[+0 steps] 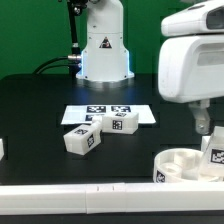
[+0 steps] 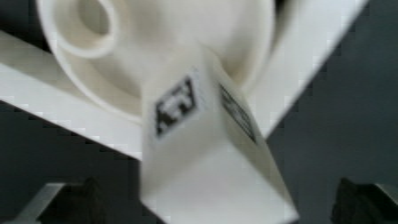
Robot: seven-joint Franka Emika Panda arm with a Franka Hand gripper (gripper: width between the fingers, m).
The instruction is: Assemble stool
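The round white seat [image 1: 185, 163] lies at the exterior view's lower right against the front rail. A white block leg [image 1: 215, 150] with a black-and-white tag stands up from its far right side. My gripper [image 1: 207, 127] hangs just above that leg. In the wrist view the seat [image 2: 164, 55] shows a hole near its rim, and the tagged leg [image 2: 199, 135] rises toward the camera. My gripper [image 2: 205, 205] is open, its dark fingers [image 2: 43, 203] standing wide on either side of the leg with gaps showing. Two more tagged legs [image 1: 84, 139] [image 1: 121, 122] lie loose mid-table.
The marker board [image 1: 105, 111] lies flat behind the two loose legs. A long white rail [image 1: 90, 190] runs along the front edge, and rails [image 2: 306, 60] meet in a corner around the seat in the wrist view. The robot base [image 1: 103, 50] stands at the back. Another white piece [image 1: 2, 149] sits at the left edge.
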